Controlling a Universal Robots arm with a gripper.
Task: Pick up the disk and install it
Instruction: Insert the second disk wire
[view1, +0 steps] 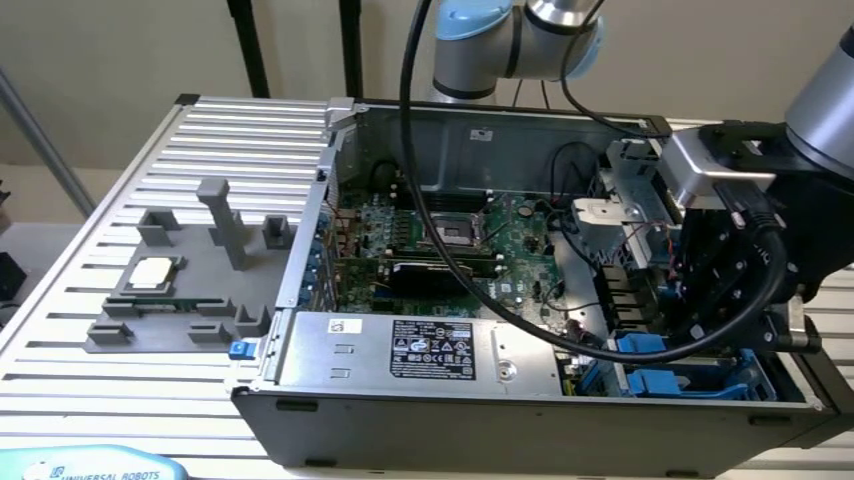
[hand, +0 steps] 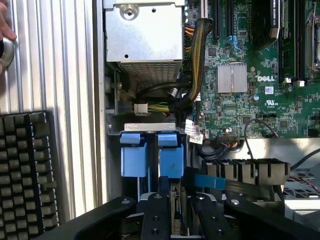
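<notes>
One disk sits edge-on between our pincer fingers at the wrist view's lower centre, its long axis running toward the blue drive bay brackets just ahead; we have the pincer clenched narrowly on it, inside the open computer case.

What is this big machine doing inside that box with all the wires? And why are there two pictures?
It is a robot arm with a gripper for a hand. The box is an open computer case on a slatted table; the green board inside is the motherboard. One picture comes from a camera off to the side, the other from a camera on the robot's wrist. The gripper is low in the case and seems to pinch the disk edge-on, near blue brackets. On the table lie a grey holder with a small chip, and a keyboard.
</notes>
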